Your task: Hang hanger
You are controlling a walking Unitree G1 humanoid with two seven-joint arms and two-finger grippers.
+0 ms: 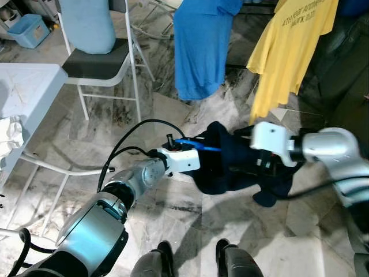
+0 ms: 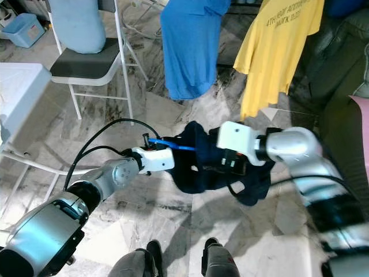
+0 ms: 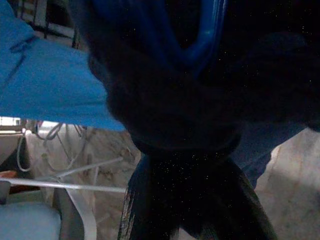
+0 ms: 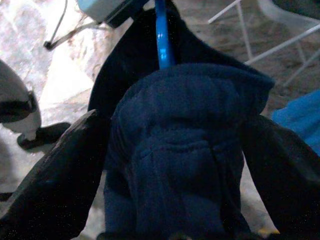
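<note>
Nearest, the robot's two feet stand on the marble floor (image 1: 173,115). Just beyond them the two arms meet over one dark navy garment (image 1: 230,167), held up off the floor between them. The left tool (image 1: 180,144) has the one blue hanger (image 1: 199,146) at its tip; whether its fingers are clamped on it I cannot tell, as cloth covers the left wrist view. The right tool (image 4: 175,150) has its fingers apart, one on each side of a thick fold of the garment, likely to keep the cloth bunched on the hanger while it is carried. The hanger's blue bar runs into the garment's collar, so it looks threaded and not yet hung.

Farther off, two garments already hang: a blue shirt (image 1: 202,46) and a yellow shirt (image 1: 288,52). To the far left stand one white folding chair (image 1: 98,63), one white surface (image 1: 29,86) and one blue bin (image 1: 26,29)
</note>
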